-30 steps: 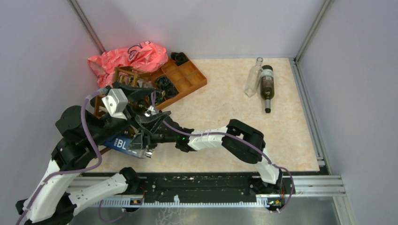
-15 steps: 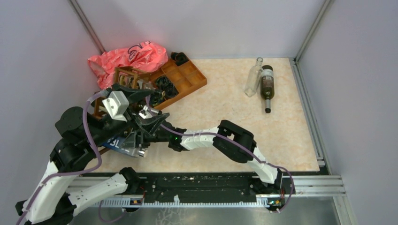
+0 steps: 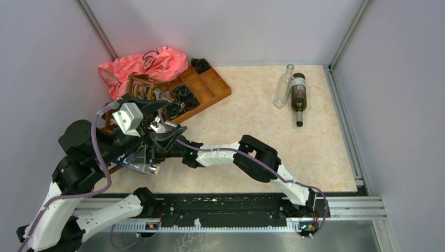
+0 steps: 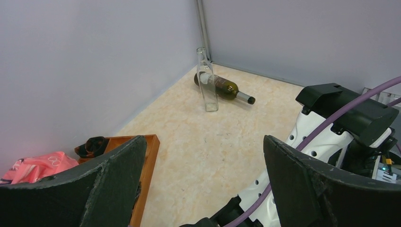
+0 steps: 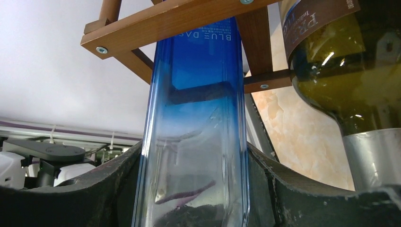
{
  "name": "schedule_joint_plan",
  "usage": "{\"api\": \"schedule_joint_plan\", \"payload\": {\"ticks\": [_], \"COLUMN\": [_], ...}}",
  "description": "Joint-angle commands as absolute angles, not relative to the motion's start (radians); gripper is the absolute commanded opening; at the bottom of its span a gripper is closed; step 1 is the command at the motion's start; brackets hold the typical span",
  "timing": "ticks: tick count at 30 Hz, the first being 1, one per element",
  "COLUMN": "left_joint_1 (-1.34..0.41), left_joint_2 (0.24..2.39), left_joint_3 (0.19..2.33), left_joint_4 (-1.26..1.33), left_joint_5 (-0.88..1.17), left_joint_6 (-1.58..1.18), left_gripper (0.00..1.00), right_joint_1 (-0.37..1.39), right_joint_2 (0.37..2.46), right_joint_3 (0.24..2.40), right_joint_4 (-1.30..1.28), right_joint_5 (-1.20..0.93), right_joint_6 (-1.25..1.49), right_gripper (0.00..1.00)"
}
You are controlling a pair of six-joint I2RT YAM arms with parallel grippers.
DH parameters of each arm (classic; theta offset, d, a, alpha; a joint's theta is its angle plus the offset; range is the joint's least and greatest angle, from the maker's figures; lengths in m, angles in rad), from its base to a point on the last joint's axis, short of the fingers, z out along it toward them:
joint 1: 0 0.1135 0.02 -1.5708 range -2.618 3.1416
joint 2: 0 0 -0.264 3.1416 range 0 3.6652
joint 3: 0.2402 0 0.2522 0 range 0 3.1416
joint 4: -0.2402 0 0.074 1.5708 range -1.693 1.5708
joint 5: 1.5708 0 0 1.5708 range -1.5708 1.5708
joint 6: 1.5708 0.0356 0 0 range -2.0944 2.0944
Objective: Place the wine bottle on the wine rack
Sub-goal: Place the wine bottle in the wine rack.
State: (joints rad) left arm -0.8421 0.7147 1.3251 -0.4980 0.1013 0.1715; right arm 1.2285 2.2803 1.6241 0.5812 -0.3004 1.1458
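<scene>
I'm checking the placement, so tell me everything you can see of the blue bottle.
The blue bottle is straight-sided glass, deep blue at its far end fading to clear near the wrist camera, with pale lettering that starts BLUE. The right gripper clamps it from both sides. Its far end reaches in between the slats of the wooden wine rack, one slat crossing over it. An olive-green bottle lies alongside in the rack; whether they touch cannot be told.

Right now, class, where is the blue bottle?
In the right wrist view, the blue bottle is mid-frame, held in the right gripper, its far end behind a slat of the wine rack, a green bottle at its right.
</scene>
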Motion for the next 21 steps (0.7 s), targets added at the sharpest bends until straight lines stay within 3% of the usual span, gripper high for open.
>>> {"api": "schedule_joint_plan", "payload": {"ticks": [1, 21], "left_joint_1": [-0.844, -0.844], "left_joint_2": [0.700, 0.635], "left_joint_3": [1.372, 1.371], "left_joint_4": [-0.522, -0.591], "left_joint_5": [0.074, -0.053], "left_joint_6": [0.189, 0.231], "left_gripper": [0.99, 0.99], "right_joint_1": [1.234, 1.239], "right_joint_2": [2.242, 2.352], "right_joint_3": [1.769, 1.962], "right_joint_4": [0.790, 0.694], "right_joint_5": [-0.285, -0.287], "right_joint_6": [1.109, 1.036], "right_gripper": [0.00, 0.01]}}
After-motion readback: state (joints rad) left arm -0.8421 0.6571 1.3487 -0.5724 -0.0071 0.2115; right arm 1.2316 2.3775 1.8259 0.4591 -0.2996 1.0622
